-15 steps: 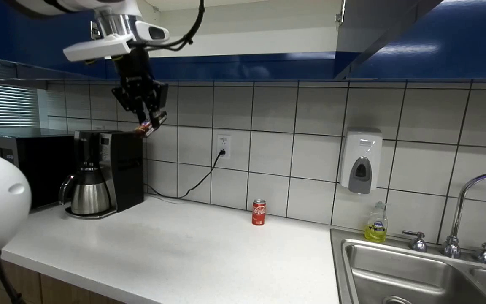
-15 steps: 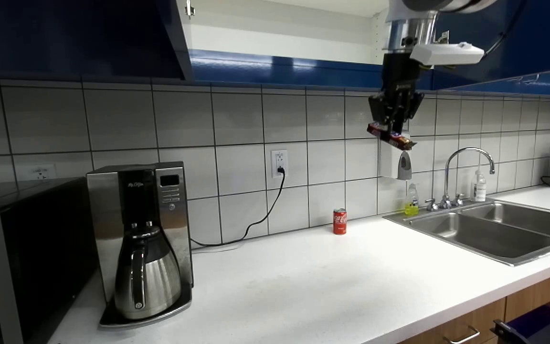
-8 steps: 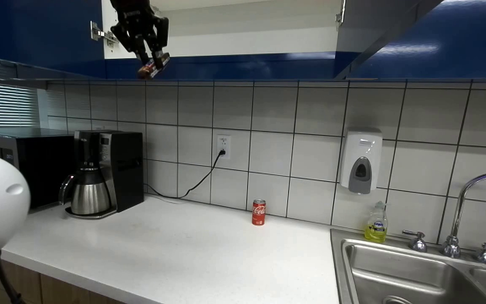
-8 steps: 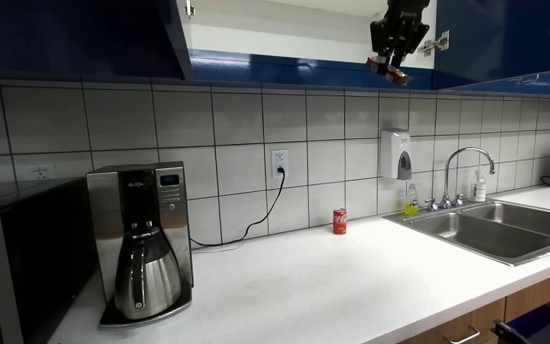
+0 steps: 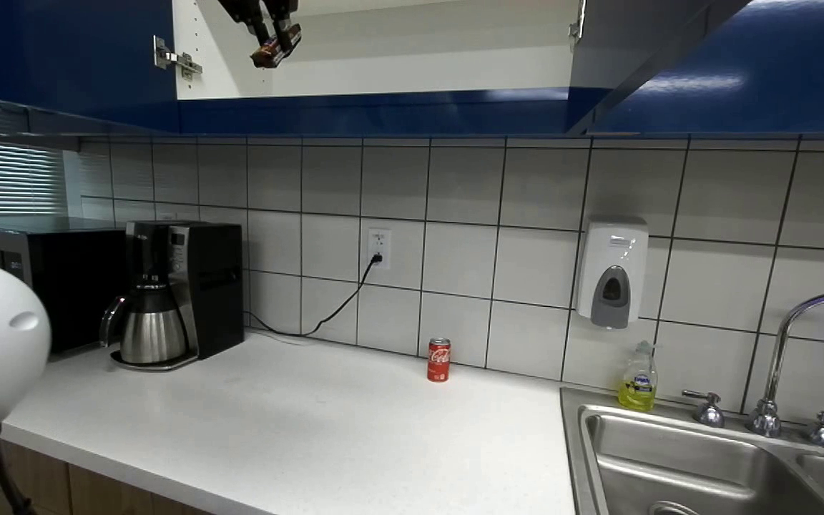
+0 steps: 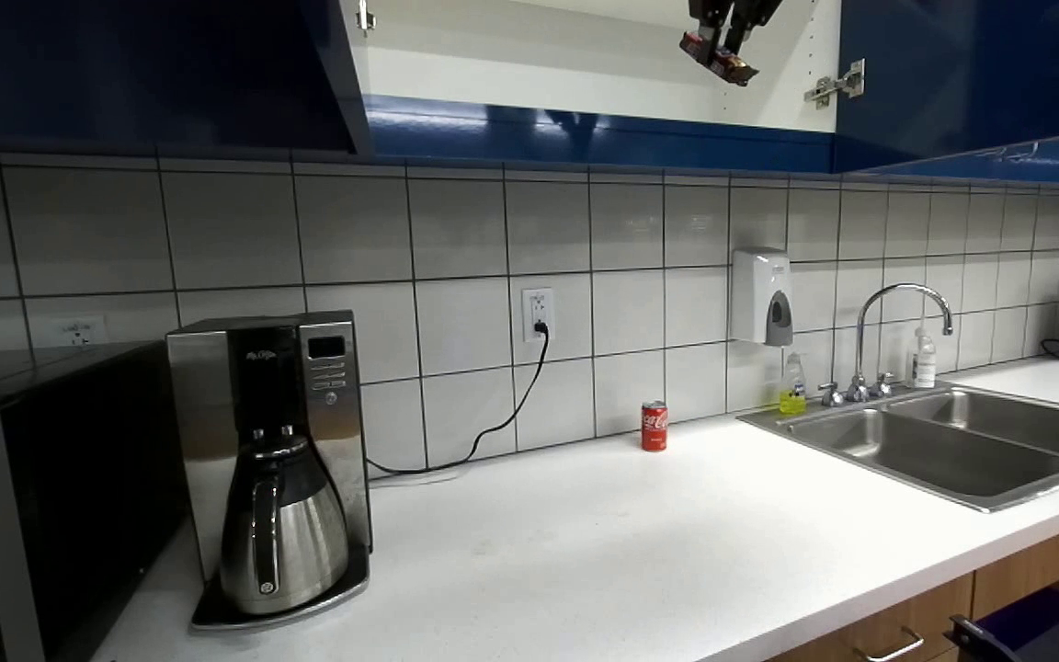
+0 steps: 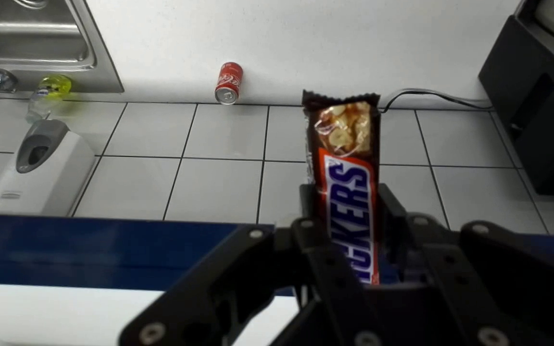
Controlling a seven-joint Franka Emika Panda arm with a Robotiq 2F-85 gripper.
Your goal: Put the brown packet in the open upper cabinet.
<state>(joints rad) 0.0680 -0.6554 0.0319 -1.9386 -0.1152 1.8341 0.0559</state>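
Note:
The brown packet is a dark brown candy bar wrapper with a red-orange, white and blue label, plain in the wrist view [image 7: 343, 132]. My gripper [image 7: 346, 202] is shut on it, one finger at each long side. In both exterior views the packet [image 5: 267, 57] [image 6: 732, 69] hangs tilted below the fingertips [image 5: 274, 34] [image 6: 721, 46]; the rest of the hand is cut off by the top edge. The open upper cabinet [image 5: 383, 113] [image 6: 585, 133] has a dark blue bottom front and white interior. The packet appears higher than that blue front, against the opening; its depth I cannot tell.
Open blue cabinet doors flank the opening, with a hinge [image 5: 176, 59] [image 6: 837, 85] on one side. Below, a red can [image 5: 438, 360] [image 6: 654, 427] stands on the white counter. A coffee maker [image 6: 272, 460], microwave [image 6: 61, 496], soap dispenser [image 5: 612, 272] and sink [image 5: 669, 458] are around it.
My gripper has risen with the packet from below the cabinet's blue front to above it, then shifted slightly sideways. It stays shut on the packet. The can and counter items have not moved.

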